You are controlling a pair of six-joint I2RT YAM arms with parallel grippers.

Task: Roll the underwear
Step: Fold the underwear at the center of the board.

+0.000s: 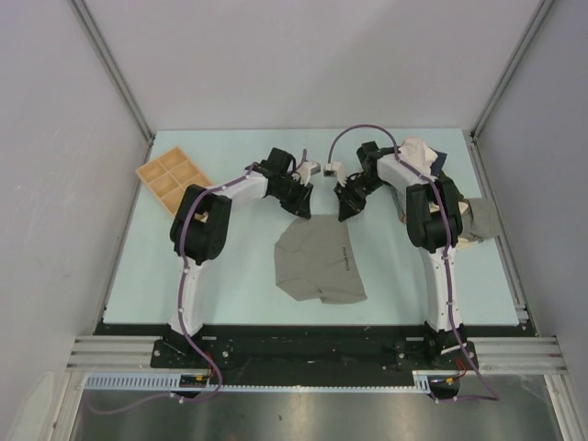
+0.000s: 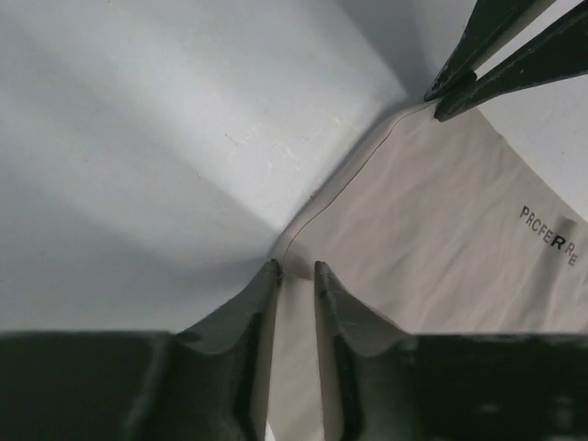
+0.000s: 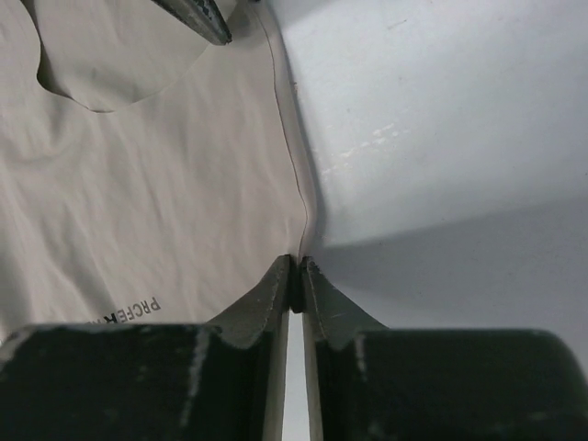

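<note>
Pinches soft taupe-grey cloth underwear's (image 1: 317,262) far hem with right gripper (image 3: 297,276), narrowly straddles it with left gripper (image 2: 296,271), clamp uncertain, to start rolling.

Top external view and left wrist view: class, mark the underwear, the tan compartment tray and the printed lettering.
Underwear (image 1: 317,262): top external view, middle of the flat grey cloth.
Tan compartment tray (image 1: 173,179): top external view, dividers at its middle.
Printed lettering (image 2: 549,241): left wrist view, middle letters of the black print.

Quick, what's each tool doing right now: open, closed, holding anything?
Left tool: nearly closed astride the edge of the underwear; whether it grips cannot be told.
Right tool: closed on the edge of the underwear.
</note>
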